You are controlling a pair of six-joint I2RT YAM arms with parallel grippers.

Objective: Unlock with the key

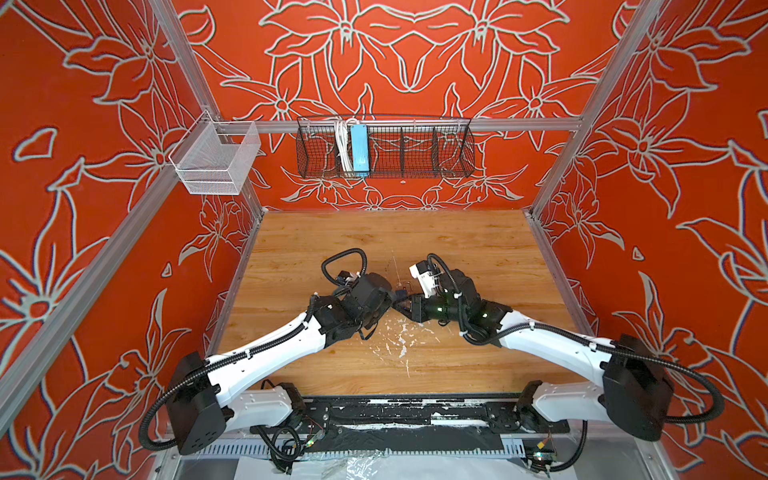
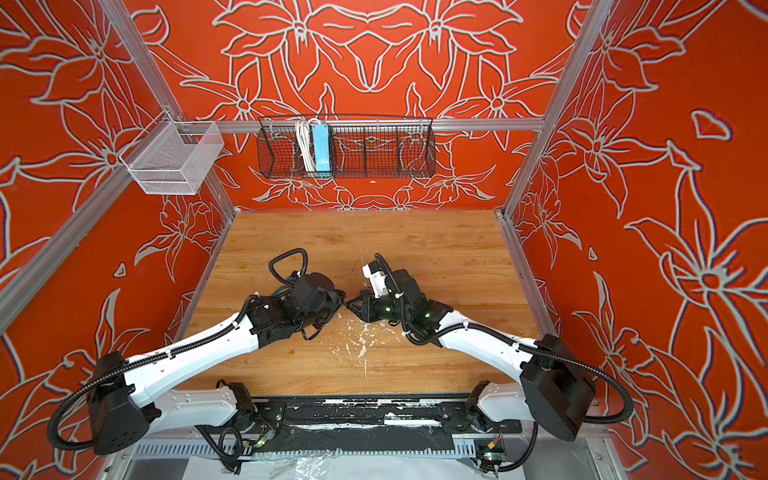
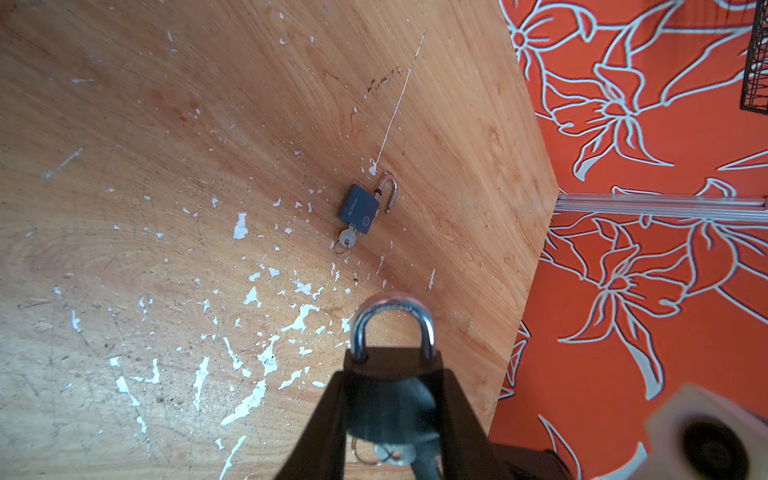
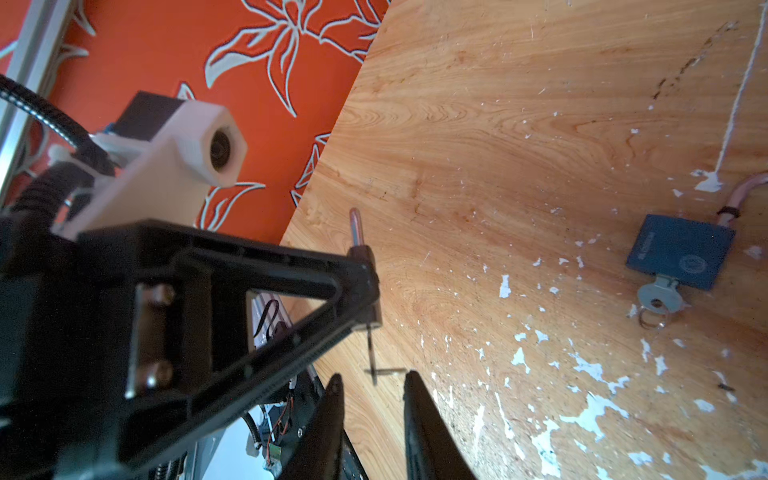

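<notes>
Obs.: black padlock (image 3: 390, 395) is held off the table (image 3: 166, 166), near mid-table where the two arms meet in both top views; its shackle (image 3: 392, 303) points away from the left wrist camera. Both shackle legs appear seated in the body, so it reads as locked.

Key (image 3: 390, 452) sits in the keyway on the underside of the body, ring hanging from it; insertion looks done. Whether it has been turned cannot be told.

Left gripper (image 3: 392, 365): closed on the black padlock, one finger on each narrow side edge; the grip looks square and the body is not visibly tilted in it.

Right gripper (image 4: 374, 386): jaws parted with a clear gap and nothing clamped between them. The key hangs just past the fingertips, roughly in line with the gap; contact with either finger cannot be told.

Surroundings: blue padlock (image 3: 358, 209) lies flat on the table, well apart from the held one; its hasp (image 3: 390, 191) is swung out of the body and a second key (image 3: 347, 237) is in it; judged already unlocked.

Progress (judgement): lock secured and key seated; left to do are pinching the key head, turning it, and seeing the shackle spring free.

Risk: the key head is thin and small; an off-centre pinch may slip or twist the lock in the left grip.
</notes>
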